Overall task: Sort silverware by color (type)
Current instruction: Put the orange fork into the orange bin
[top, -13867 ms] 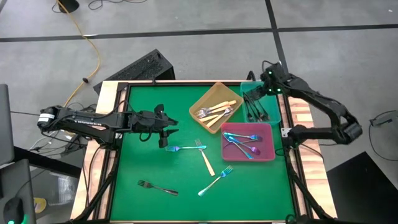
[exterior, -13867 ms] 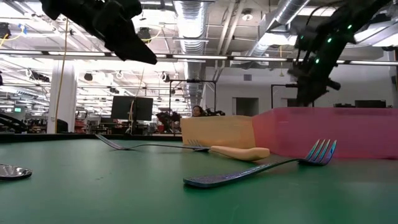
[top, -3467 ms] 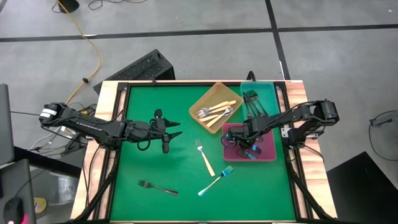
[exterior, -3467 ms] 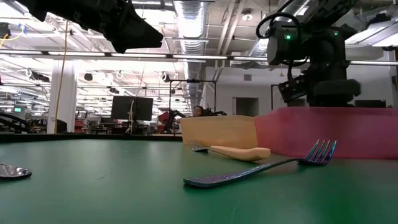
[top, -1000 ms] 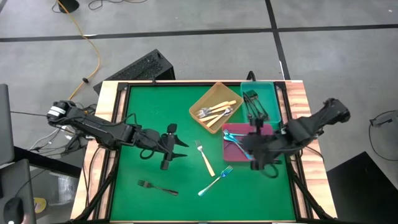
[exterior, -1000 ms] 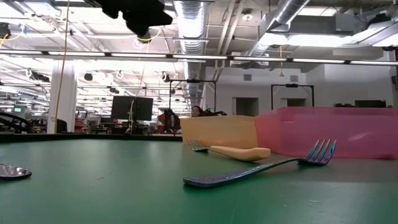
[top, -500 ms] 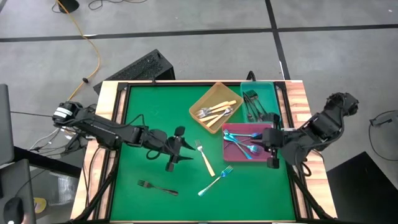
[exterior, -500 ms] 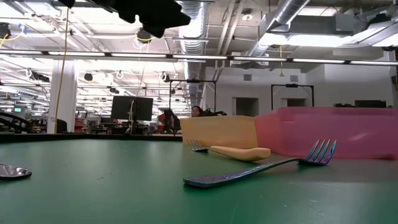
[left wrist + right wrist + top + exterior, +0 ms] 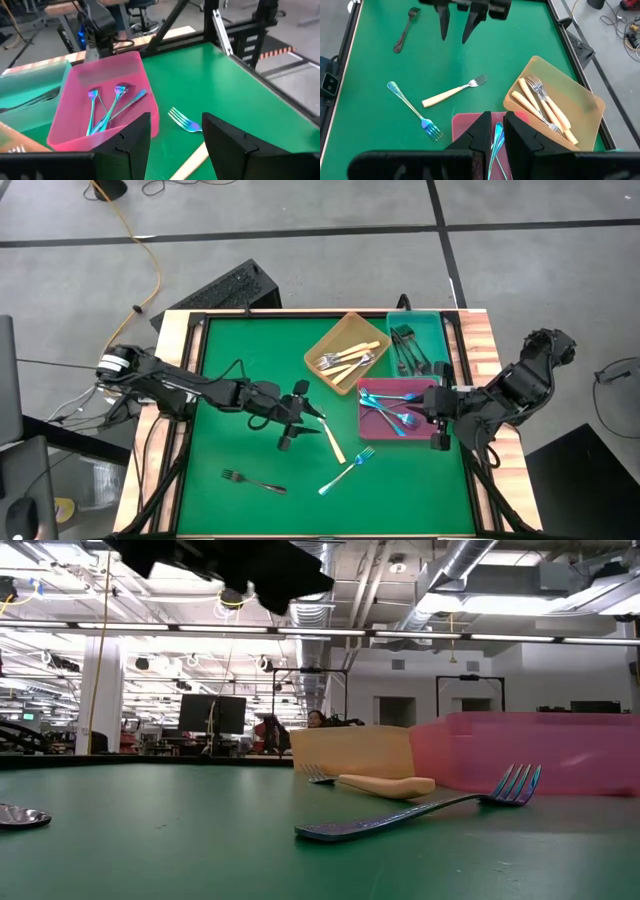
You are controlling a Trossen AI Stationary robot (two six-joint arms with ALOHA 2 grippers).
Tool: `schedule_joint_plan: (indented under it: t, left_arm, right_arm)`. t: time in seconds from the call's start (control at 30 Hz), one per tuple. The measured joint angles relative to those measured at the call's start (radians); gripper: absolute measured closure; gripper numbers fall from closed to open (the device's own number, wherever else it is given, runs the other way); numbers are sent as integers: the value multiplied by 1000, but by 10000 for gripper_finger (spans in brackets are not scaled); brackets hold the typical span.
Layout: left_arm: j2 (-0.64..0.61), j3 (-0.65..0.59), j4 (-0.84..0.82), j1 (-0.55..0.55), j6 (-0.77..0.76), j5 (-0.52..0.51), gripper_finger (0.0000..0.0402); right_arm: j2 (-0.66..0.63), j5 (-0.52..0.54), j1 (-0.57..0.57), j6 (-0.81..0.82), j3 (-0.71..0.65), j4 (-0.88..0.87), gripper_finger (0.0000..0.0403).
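On the green mat lie a cream-handled fork (image 9: 330,438), a blue-teal fork (image 9: 347,470) and a black fork (image 9: 253,480), each flat on its side. My left gripper (image 9: 305,418) hovers open just left of the cream fork's tines, its fingers pointing toward the table's right. In its wrist view, the left gripper (image 9: 175,135) shows the cream fork's tines (image 9: 182,120) and handle (image 9: 192,157) beyond its gap. My right gripper (image 9: 438,425) hangs over the right end of the pink tray (image 9: 430,395); its fingers (image 9: 482,131) stand a narrow gap apart, with nothing between them.
The orange tray (image 9: 335,330) holds cream forks, the teal tray (image 9: 440,340) black forks, and the pink tray several blue ones (image 9: 495,147). The teal and pink trays stand at the right, the orange one at the far centre. The black fork lies at the near left, inside a raised black frame (image 9: 190,330).
My left gripper has moved toward the table's right and slightly down, closing on the cream fork's tines, still open. My right gripper has moved from the teal tray to over the right end of the pink tray and risen well up. A blue fork has gone from the mat; the other forks on it have stayed put.
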Motion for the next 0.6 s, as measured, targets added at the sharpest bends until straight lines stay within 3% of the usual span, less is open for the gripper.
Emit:
schedule_joint_plan:
  t: [0.5, 0.6]
  left_arm:
    - [246, 238, -115, 8, 160, 64, 240]
    - [287, 277, -138, 13, 195, 124, 240]
  right_arm:
    - [1, -1, 0, 42, 0, -5, 330]
    - [1, -1, 0, 47, 0, -6, 330]
